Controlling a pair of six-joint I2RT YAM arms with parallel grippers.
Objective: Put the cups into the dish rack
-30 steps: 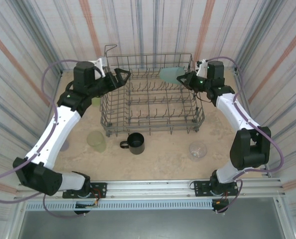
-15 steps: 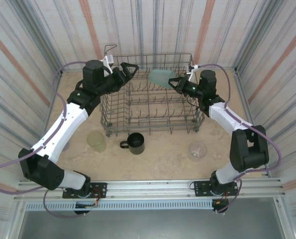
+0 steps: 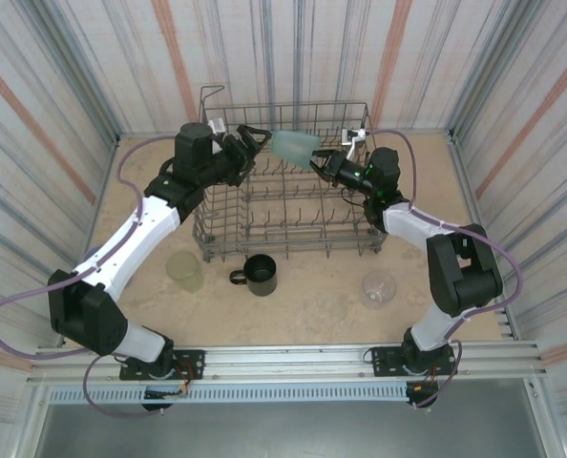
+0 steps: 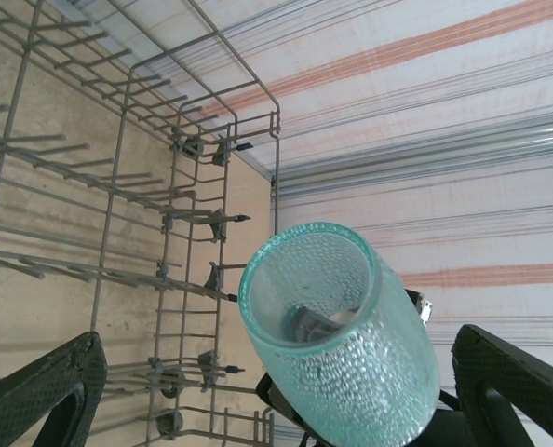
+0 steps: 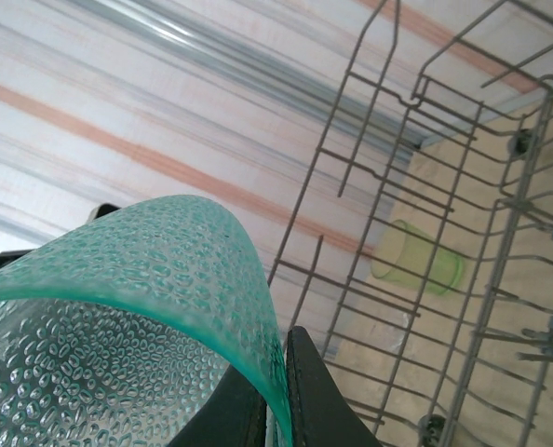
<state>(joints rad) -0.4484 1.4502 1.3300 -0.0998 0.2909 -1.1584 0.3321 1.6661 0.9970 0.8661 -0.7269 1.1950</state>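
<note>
The right gripper [image 3: 320, 162] is pinched shut on the edge of the teal cup [image 3: 291, 146], holding it on its side above the far end of the dish rack [image 3: 303, 240]. The left gripper [image 3: 256, 143] faces the cup's other end with jaws wide apart. This reads as a handover, so the left should straddle the cup's body squarely and close firmly before the right lets go. In the left wrist view the finger ends are cut off by the frame, and whether mouth or base faces them is hard to tell.
</note>
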